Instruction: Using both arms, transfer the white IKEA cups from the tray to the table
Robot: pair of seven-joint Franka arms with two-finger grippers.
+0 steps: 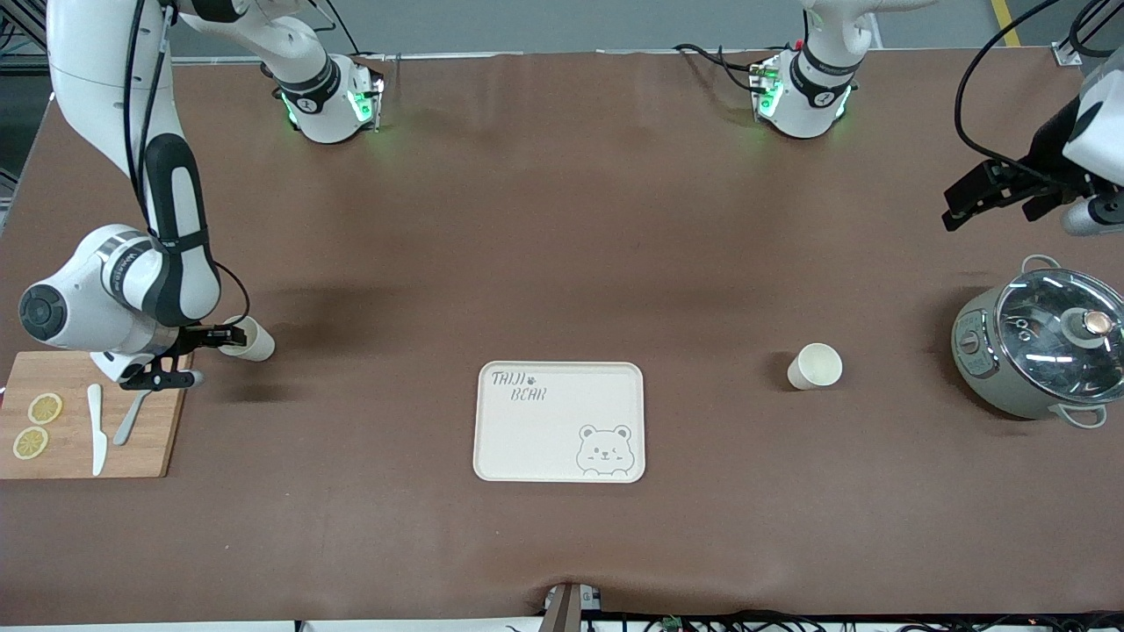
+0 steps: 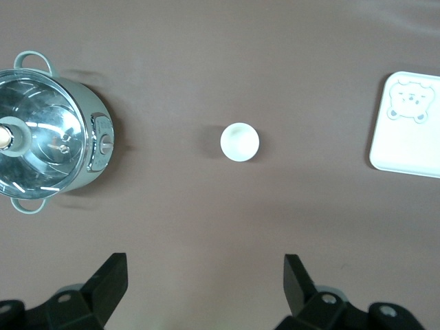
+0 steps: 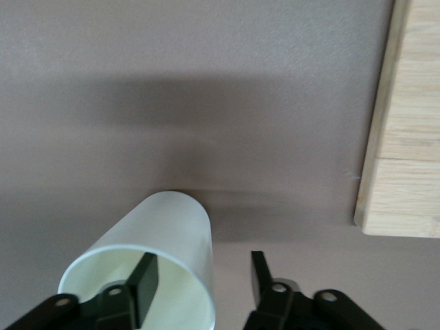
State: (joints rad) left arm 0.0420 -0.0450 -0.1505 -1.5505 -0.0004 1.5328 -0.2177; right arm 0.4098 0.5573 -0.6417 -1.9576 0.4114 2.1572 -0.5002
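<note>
The right gripper (image 1: 213, 336) is low beside the wooden cutting board (image 1: 149, 443), with one finger (image 3: 142, 276) inside one white cup (image 1: 248, 339) and the other outside its wall; it seems not fully closed on the rim. The left gripper (image 2: 205, 280) hangs with fingers wide apart above the table at the left arm's end, near the steel pot (image 1: 1041, 348). The second white cup (image 1: 816, 366) stands upright between the pot and the bear tray (image 1: 527, 443).

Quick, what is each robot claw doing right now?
Left gripper: open, holding nothing, up over the table near the rice cooker.
Right gripper: fingers astride the rim of a white cup beside the cutting board; grip uncertain.
</note>
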